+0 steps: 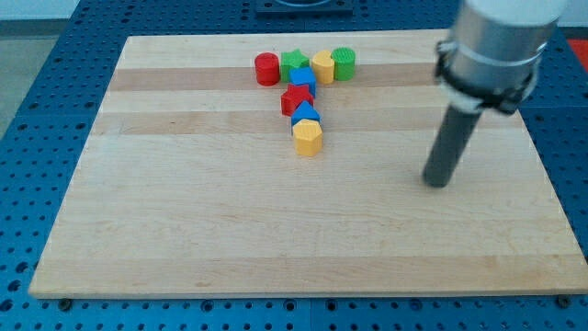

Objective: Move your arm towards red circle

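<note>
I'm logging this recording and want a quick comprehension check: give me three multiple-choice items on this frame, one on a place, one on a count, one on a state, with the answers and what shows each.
1. Where does the red circle lie within the cluster of blocks?
A. at the view's left end of the top row
B. at the bottom of the column
C. alone near the view's right edge

2. How many yellow blocks are on the wooden board?
A. none
B. two
C. four

3. What is my tip doing?
A. pressing on the red circle
B. resting among the column of blocks
C. standing apart from every block, to the view's right of them

Answers:
1 A: nothing lies left of it in the row.
2 B: one yellow block sits in the row, another yellow block ends the column.
3 C: bare board separates the tip from the cluster.
</note>
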`<state>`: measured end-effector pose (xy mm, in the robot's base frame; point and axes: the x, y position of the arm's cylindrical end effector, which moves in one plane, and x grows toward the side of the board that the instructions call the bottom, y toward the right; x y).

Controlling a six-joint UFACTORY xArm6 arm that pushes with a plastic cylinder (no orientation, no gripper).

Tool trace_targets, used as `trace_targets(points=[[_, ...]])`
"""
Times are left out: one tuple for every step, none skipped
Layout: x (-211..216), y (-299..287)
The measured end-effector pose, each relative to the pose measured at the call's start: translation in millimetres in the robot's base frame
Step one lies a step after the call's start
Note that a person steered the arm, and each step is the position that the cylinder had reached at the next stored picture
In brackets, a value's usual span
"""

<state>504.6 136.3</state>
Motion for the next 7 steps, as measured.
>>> trace_targets(points=[[18,-78],[11,-155],[-7,-227],[-59,-234],[-113,-230],[-152,-229],[-181,-229]])
